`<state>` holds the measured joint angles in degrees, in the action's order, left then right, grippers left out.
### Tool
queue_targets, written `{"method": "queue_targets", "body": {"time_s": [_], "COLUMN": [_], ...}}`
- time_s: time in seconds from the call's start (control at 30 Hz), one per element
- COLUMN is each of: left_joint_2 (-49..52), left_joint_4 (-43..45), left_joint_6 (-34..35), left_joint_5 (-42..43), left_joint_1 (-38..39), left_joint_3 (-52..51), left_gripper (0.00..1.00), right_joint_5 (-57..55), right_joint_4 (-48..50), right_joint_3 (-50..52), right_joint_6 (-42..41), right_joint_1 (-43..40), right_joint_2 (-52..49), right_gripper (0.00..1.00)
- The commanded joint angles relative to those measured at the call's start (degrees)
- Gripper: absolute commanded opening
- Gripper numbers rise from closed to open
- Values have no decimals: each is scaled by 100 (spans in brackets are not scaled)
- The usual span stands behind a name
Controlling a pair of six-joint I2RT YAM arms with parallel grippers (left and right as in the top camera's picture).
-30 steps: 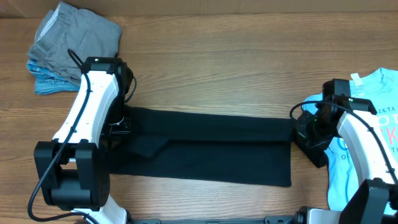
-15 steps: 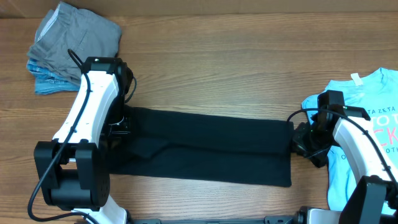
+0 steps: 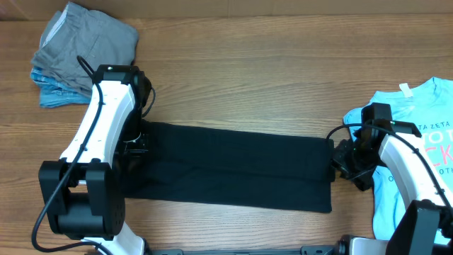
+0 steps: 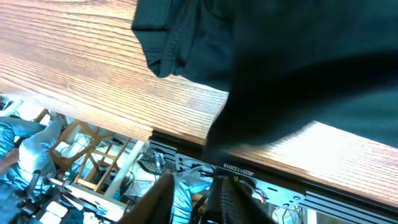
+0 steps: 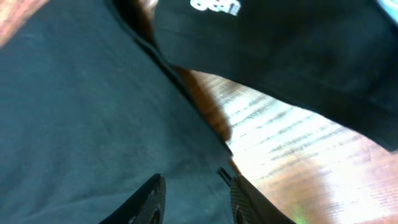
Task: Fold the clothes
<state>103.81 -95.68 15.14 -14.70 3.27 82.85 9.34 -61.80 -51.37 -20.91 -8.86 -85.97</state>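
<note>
Our left hand (image 4: pixel 189 202) is at the left end of the black T-shirt (image 3: pixel 233 166). Its two fingers are slightly parted and nothing sits between them. A dark, blurred fold of the shirt hangs just beyond the fingertips. Our right hand (image 5: pixel 199 199) is at the shirt's right end, fingers a little apart. Black cloth lies beneath the gap, and we cannot tell whether the fingers touch it.

From overhead, the white and black left arm (image 3: pixel 99 127) covers the shirt's left end and hides the hand there. The right arm (image 3: pixel 410 163) reaches in from the shirt's right and lies across a light-blue printed tee (image 3: pixel 414 103), spread flat just right of the black shirt. Well beyond the shirt's far left corner, a crumpled grey piece (image 3: pixel 88 42) rests on top of a blue piece (image 3: pixel 53 92).

The black T-shirt lies flat, folded into a long band running left to right between our two hands. Its long edges are fairly straight, with soft creases along the middle. In the left wrist view a sleeve hem (image 4: pixel 168 43) with visible stitching lies on bare wood.

The counter (image 3: pixel 248 78) is brown wood with clear grain. Below its near edge, by the shirt's left end, we see a black rail (image 4: pixel 280 186) and a blurred wooden frame (image 4: pixel 81 149).
</note>
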Motion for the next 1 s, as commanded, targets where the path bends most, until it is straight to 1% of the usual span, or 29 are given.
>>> {"method": "queue_targets", "body": {"time_s": [0.0, 0.07, 0.1, 0.17, 0.27, 0.33, 0.4, 0.53, 0.63, 0.7, 0.73, 0.83, 0.9, 0.97], "left_joint_2": [-173, -173, -173, -173, -173, -173, -170, -170, -170, -170, -170, -168, -162, -146], "left_joint_4": [-11, 15, 59, 168, 391, 590, 787, 1207, 1572, 1897, 2070, 2728, 3314, 3729], "left_joint_6": [264, 365, 380, 380, 374, 363, 308, 286, 249, 243, 240, 181, 157, 157], "left_joint_5": [-284, -376, -374, -341, -164, 284, 549, 511, 514, 516, 516, 553, 623, 623], "left_joint_1": [-26, -26, -28, -26, -26, -26, -2, 28, 11, 9, 7, -17, -66, -127], "left_joint_3": [-20, -20, -20, -20, -22, -22, -26, -98, -302, -546, -691, -1176, -1532, -1794], "left_gripper": [36, 38, 43, 56, 64, 67, 69, 75, 75, 77, 75, 61, 43, 22], "right_joint_5": [304, 385, 404, 485, 562, 586, 588, 708, 925, 940, 940, 944, 990, 1012], "right_joint_4": [87, 131, 140, 136, 127, 151, 166, 170, 173, 181, 195, 271, 326, 367], "right_joint_3": [-11, -90, -149, -286, -466, -503, -501, -501, -501, -501, -501, -498, -496, -496], "right_joint_6": [212, 214, 216, 310, 326, 343, 343, 472, 640, 638, 638, 634, 636, 632], "right_joint_1": [13, 13, 13, 13, 13, 13, 13, 13, 13, 13, 13, 13, 13, 13], "right_joint_2": [111, 111, 111, 111, 111, 111, 111, 111, 111, 111, 111, 111, 111, 111], "right_gripper": [38, 38, 38, 38, 42, 45, 46, 49, 49, 50, 50, 49, 49, 49]}}
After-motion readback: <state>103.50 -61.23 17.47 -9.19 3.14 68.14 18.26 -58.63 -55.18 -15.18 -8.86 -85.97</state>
